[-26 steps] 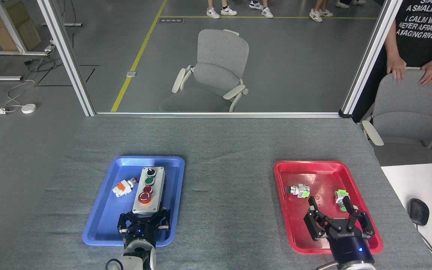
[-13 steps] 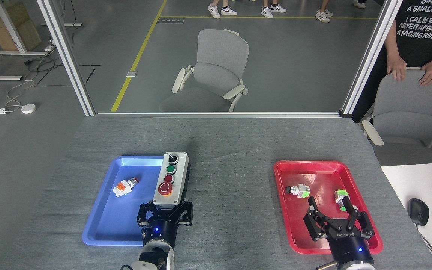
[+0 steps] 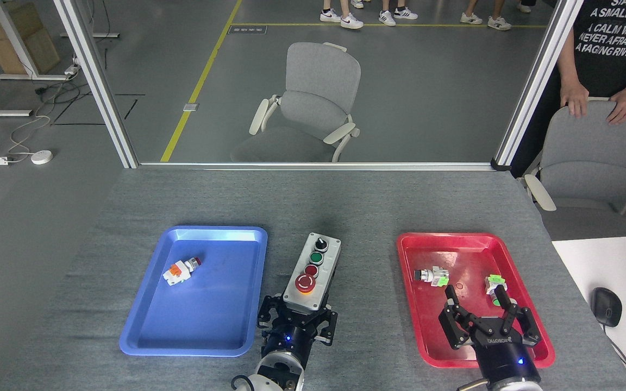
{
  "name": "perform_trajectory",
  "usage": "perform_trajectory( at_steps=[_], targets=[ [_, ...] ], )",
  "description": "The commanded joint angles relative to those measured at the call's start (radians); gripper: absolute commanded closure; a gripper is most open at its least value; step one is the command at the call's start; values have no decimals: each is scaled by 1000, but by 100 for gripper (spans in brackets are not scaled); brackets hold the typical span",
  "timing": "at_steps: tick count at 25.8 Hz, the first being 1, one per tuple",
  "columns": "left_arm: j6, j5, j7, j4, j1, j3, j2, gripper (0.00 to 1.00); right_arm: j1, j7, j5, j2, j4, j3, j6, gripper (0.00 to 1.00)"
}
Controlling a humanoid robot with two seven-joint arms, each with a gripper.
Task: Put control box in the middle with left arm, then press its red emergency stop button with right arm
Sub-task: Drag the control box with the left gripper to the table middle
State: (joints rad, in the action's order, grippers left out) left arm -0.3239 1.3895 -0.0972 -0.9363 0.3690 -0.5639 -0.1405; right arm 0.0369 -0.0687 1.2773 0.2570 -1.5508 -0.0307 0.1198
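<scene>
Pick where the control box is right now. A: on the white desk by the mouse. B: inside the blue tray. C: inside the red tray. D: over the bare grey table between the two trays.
D: the control box, gripped at its near end by the left gripper, sits over the grey table between the blue tray and the red tray.

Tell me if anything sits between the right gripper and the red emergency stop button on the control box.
Nothing visible does. Between the right gripper and the emergency stop button lie only the red tray's rim and bare grey table.
</scene>
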Motion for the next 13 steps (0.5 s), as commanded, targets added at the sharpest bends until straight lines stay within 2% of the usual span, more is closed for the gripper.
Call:
perform_trajectory(
  at_steps=[1, 8, 13],
  targets=[
    [-1, -1, 2, 68, 44, -68, -1, 100, 0, 1, 1, -2, 0, 0, 0, 1],
    [11, -26, 62, 91, 93, -182, -2, 100, 0, 1, 1, -9, 1, 0, 0, 1],
    [37, -30, 96, 108, 103, -217, -2, 100, 0, 1, 2, -13, 1, 0, 1, 1]
  ],
)
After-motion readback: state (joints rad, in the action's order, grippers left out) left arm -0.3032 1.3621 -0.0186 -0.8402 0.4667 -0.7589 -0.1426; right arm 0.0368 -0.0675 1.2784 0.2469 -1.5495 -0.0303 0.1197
